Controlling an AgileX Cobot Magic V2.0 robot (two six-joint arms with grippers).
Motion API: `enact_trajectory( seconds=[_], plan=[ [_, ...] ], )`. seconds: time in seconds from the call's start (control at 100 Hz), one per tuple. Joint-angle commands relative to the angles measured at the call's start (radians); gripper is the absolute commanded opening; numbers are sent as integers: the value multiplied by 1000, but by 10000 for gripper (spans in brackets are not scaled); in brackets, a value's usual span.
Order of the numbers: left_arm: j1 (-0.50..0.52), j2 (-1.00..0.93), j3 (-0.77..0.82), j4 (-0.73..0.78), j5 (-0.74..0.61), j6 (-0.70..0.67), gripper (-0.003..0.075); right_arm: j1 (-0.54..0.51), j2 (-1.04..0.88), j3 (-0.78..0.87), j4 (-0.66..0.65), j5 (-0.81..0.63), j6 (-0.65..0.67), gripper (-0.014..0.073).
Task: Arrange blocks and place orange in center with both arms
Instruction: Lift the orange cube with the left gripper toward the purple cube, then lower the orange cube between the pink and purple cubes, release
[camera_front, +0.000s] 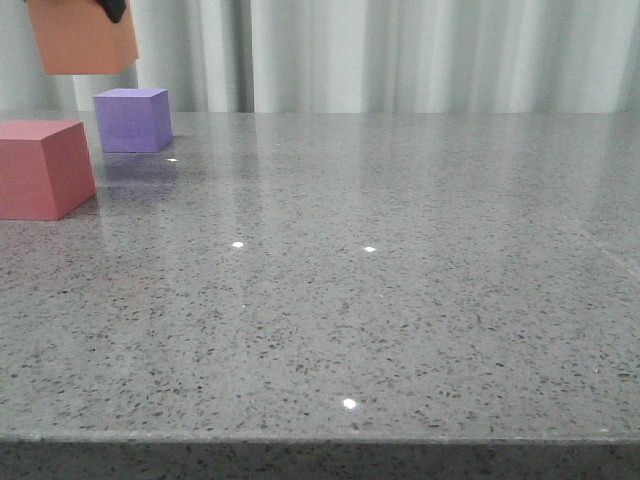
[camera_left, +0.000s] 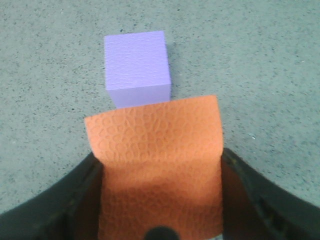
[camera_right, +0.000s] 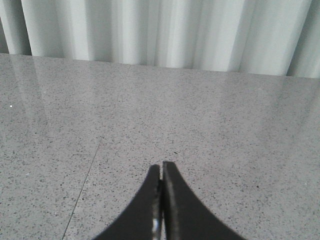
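Left claw (camera_left: 160, 200) clamped on raised orange cube (camera_left: 157, 165); right claw (camera_right: 161, 172) apparently together.

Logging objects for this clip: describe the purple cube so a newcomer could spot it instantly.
Start at the grey speckled table and look to its far left, near the curtain. The purple cube rests there on the surface, behind the pink-red cube. It is the only violet block, and unlike the orange cube held aloft above it, it sits untouched.
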Motion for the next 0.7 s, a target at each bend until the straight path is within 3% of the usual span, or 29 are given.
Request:
enact_trajectory(
  seconds=[0.0, 0.19, 0.69],
  plan=[
    [26, -51, -20, -16, -74, 24, 165, -4, 7, -24, -16, -83, -6, -68],
    [41, -46, -20, -20, -81, 91, 165, -4, 7, -24, -16, -82, -6, -68],
    [41, 25, 30, -22, -135, 91, 165, -4, 7, -24, -16, -82, -6, -68]
  ],
)
